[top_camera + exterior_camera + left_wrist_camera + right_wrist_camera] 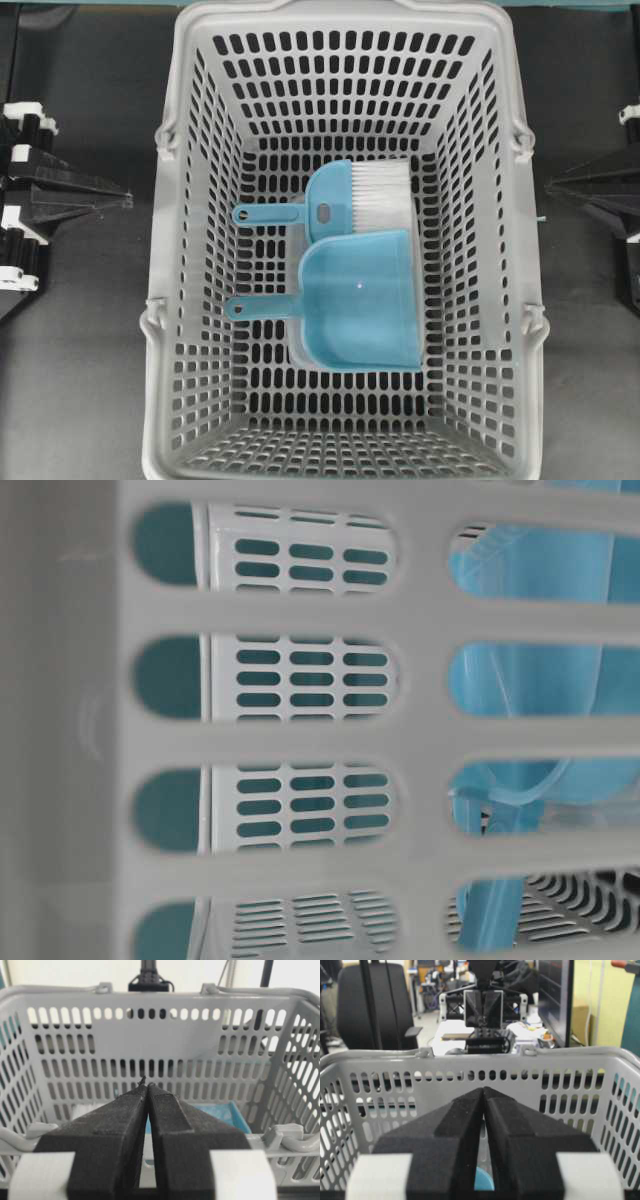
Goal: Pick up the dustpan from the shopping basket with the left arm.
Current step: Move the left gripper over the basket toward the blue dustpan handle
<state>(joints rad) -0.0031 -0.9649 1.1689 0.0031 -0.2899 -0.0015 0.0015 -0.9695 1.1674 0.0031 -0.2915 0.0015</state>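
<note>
The light blue dustpan [360,300] lies flat on the floor of the grey shopping basket [182,110], its thin handle pointing left. My left gripper [122,199] is outside the basket's left wall, shut and holding nothing. In the left wrist view its tips [146,1086] meet just outside the near rim, with a corner of the dustpan [222,1112] showing beyond them. My right gripper [552,186] rests outside the right wall, and in its wrist view the tips [483,1090] touch with nothing between them. The table-level view shows the dustpan [540,680] through the basket's slots.
A blue hand brush [335,205] with white bristles [380,195] lies just behind the dustpan, touching its back edge, handle also pointing left. The basket's tall slotted walls [150,1035] surround both. Handle lugs [165,135] stick out from the rim.
</note>
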